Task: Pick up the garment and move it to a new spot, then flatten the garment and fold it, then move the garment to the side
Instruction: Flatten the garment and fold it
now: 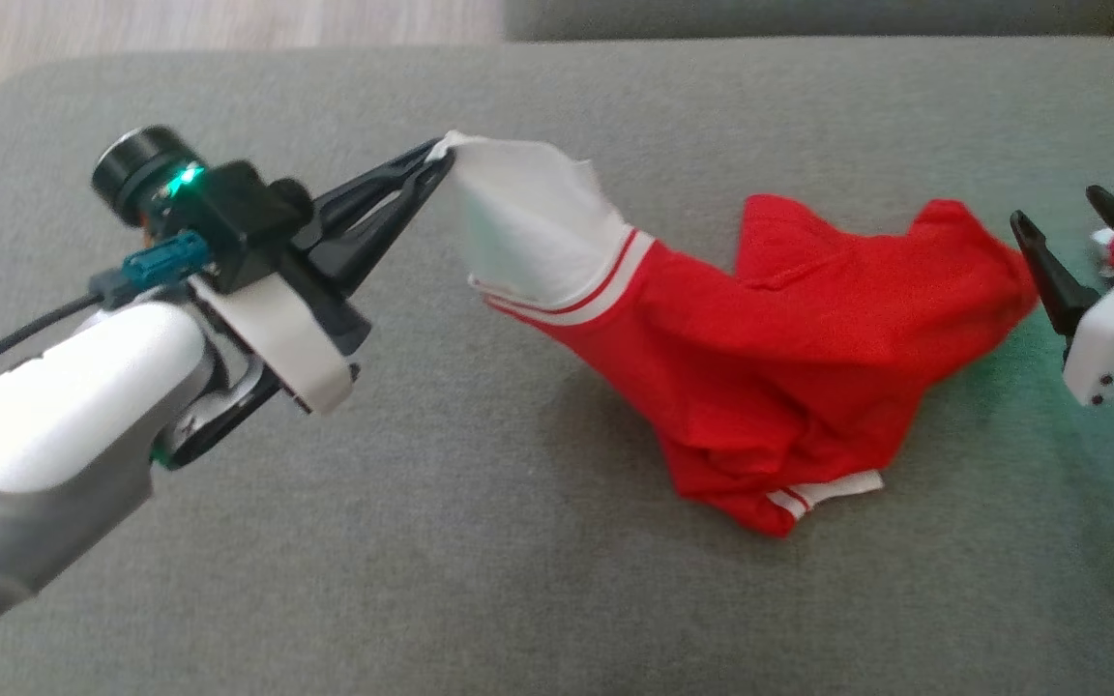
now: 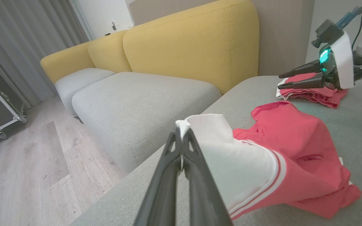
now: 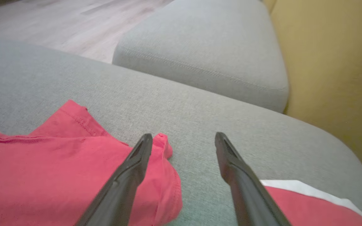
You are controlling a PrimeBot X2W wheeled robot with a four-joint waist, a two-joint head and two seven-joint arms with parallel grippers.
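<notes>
**Spread wide over the grey**

Hanging with the right gripper (image 3: 183,136) parted wide over the grey cushion (image 3: 200,103); crossing the red garment (image 3: 58,163) with one finger; white-edged red cloth (image 3: 309,201) past the other; yellow backrest (image 3: 331,78) beyond.

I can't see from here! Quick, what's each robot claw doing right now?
Left gripper: shut on the white sleeve of the red garment.
Right gripper: open, holding nothing.

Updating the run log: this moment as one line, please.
left gripper: shut on garment, white end lifted | right gripper: open beside red edge, not gripping | grey cushion: garment crumpled, unfolded
</notes>
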